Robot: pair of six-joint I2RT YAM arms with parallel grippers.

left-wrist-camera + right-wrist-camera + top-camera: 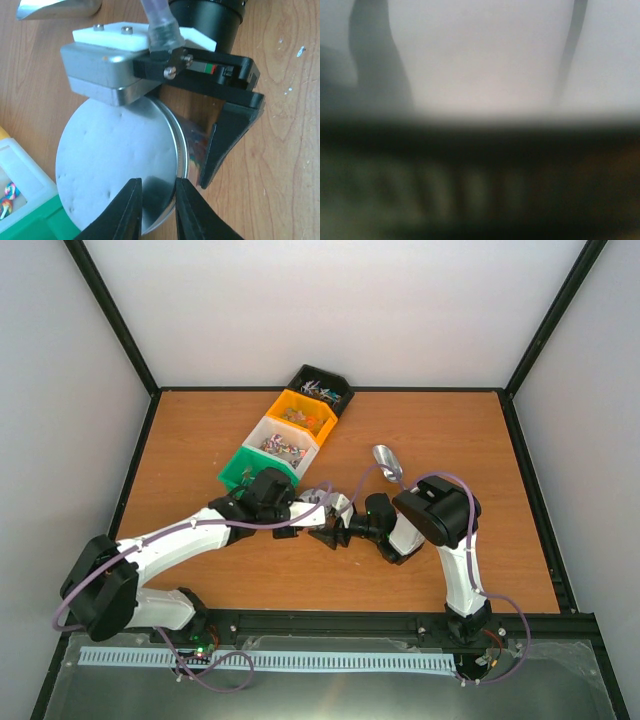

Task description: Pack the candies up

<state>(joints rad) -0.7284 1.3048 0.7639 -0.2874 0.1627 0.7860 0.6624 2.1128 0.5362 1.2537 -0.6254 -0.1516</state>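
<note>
Arms converge mid-table: left gripper [157, 181] is part-open at lid [115, 165] rim, right gripper [335, 526] clasps jar [196, 142].

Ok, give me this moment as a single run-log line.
left end effector: part-open at lid rim | right end effector: gripping jar | candies: in bins | scoop: on table

Worktop [430, 430]: brown woodgrain.
Black bin [322, 388], orange bin [303, 417], white bin [283, 445], green bin [252, 470].
Candies [9, 197]: rainbow-striped wrappers.
Lid [115, 165]: matte silver, faintly dimpled.
Jar [196, 142]: clear, multicolour glints.
Left tool [158, 210], right tool [333, 525]: black.
Arms [180, 540]: white, black joints.
Cable [470, 540]: lilac.
Scoop [388, 462]: silver.
</note>
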